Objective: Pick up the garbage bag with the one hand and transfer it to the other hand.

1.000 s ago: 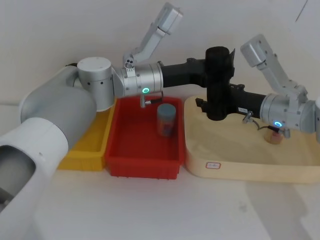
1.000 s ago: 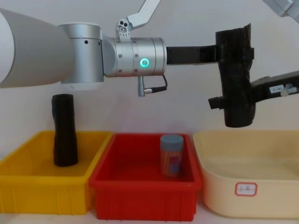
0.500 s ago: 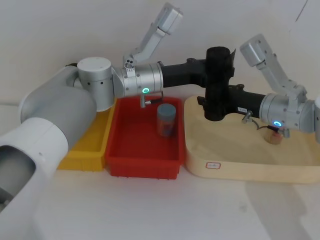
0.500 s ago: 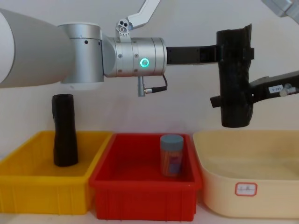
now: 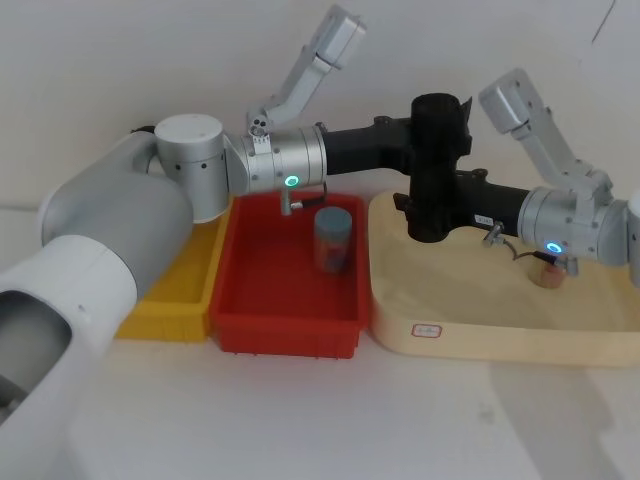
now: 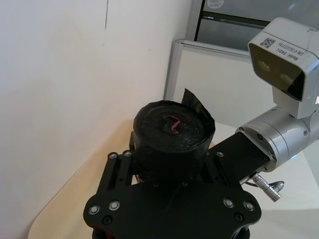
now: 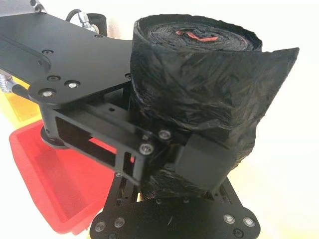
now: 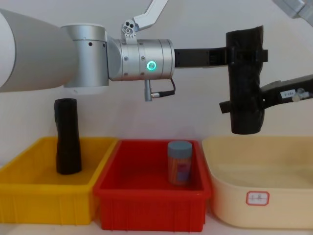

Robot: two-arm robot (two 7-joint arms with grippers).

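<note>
The beige tray (image 8: pixel 230 205) sits at lower right of the chest view. Above it, upper right, the garbage bag (image 8: pixel 246 83) hangs upright in mid-air. The left gripper (image 8: pixel 234 55) is opening around its upper part, and the right gripper (image 8: pixel 240 104) is closed around its lower part. Pickup looks done; I judge only the left's release remains.

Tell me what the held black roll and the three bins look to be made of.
Garbage bag: thin matte plastic film, judging by its crinkled wraps and ragged flap.
Red bin and yellow bin: probably rigid moulded plastic, smooth with a slight sheen.
Cream bin: likely plastic too, with duller, rounded walls.
</note>
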